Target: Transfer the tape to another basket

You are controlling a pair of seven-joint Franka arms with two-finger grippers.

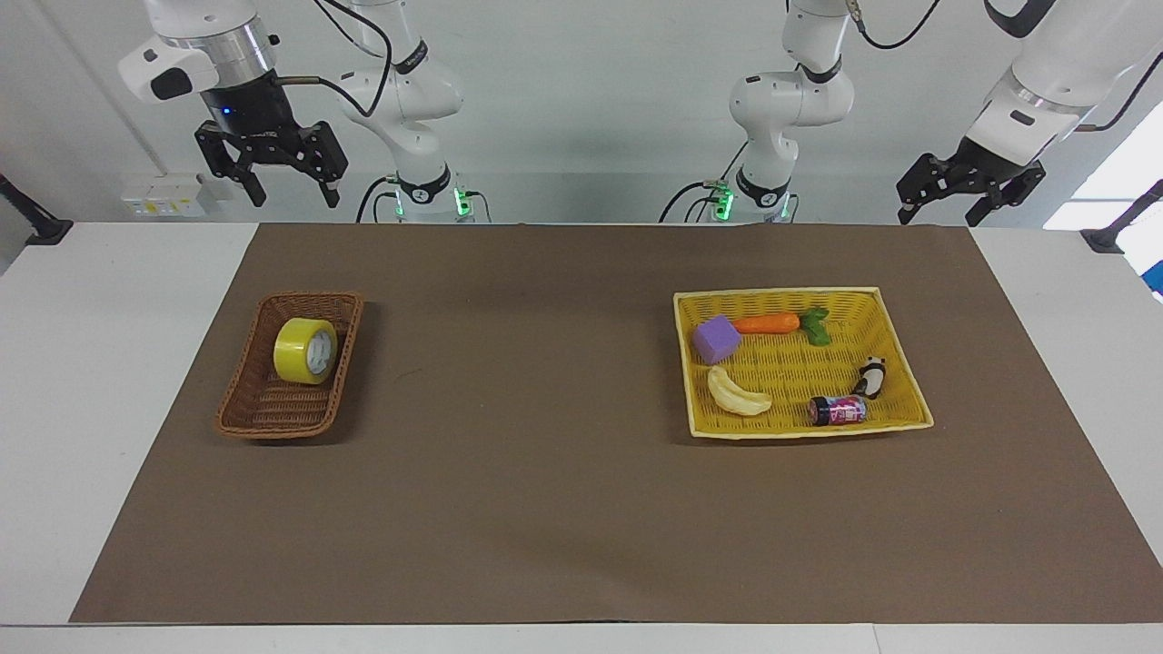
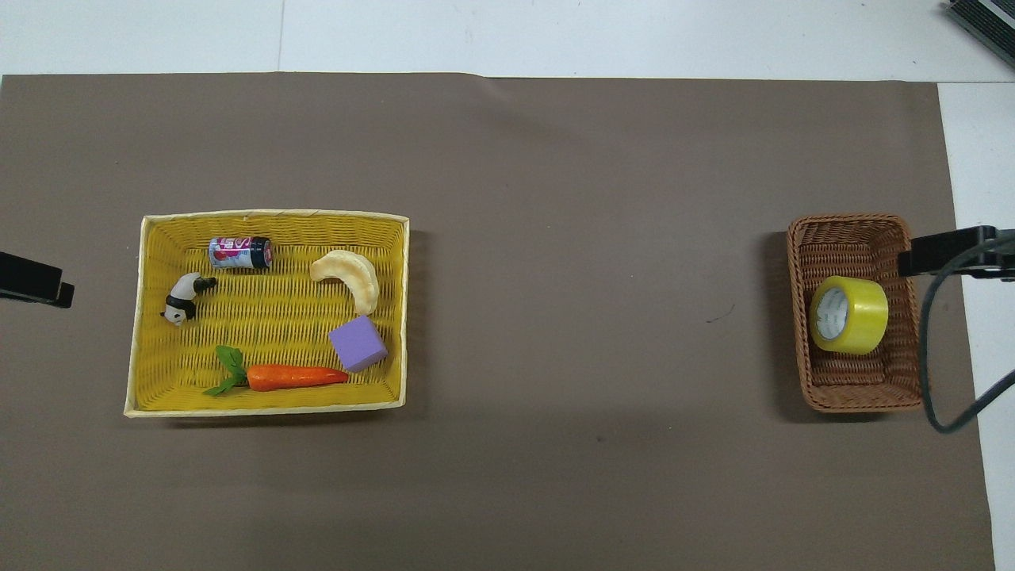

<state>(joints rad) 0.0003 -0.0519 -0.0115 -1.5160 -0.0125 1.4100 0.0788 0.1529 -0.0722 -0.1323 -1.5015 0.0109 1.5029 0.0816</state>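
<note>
The tape (image 1: pixel 306 351) is a yellow roll with a grey-white core. It lies on its side in the dark brown wicker basket (image 1: pixel 259 413) at the right arm's end of the table, also in the overhead view (image 2: pixel 848 315) (image 2: pixel 848 230). My right gripper (image 1: pixel 295 195) is open and empty. It hangs high in the air, well clear of the tape; from above it (image 2: pixel 944 252) shows just off the basket's outer rim. My left gripper (image 1: pixel 939 216) is open and empty, high over the left arm's end of the table, and waits (image 2: pixel 32 279).
A bright yellow rectangular woven tray (image 1: pixel 895 341) lies toward the left arm's end. It holds a purple block (image 1: pixel 716 339), a carrot (image 1: pixel 768 323), a banana (image 1: pixel 738 393), a small can (image 1: pixel 838 411) and a panda figure (image 1: pixel 870 376). A brown mat (image 1: pixel 527 409) covers the table.
</note>
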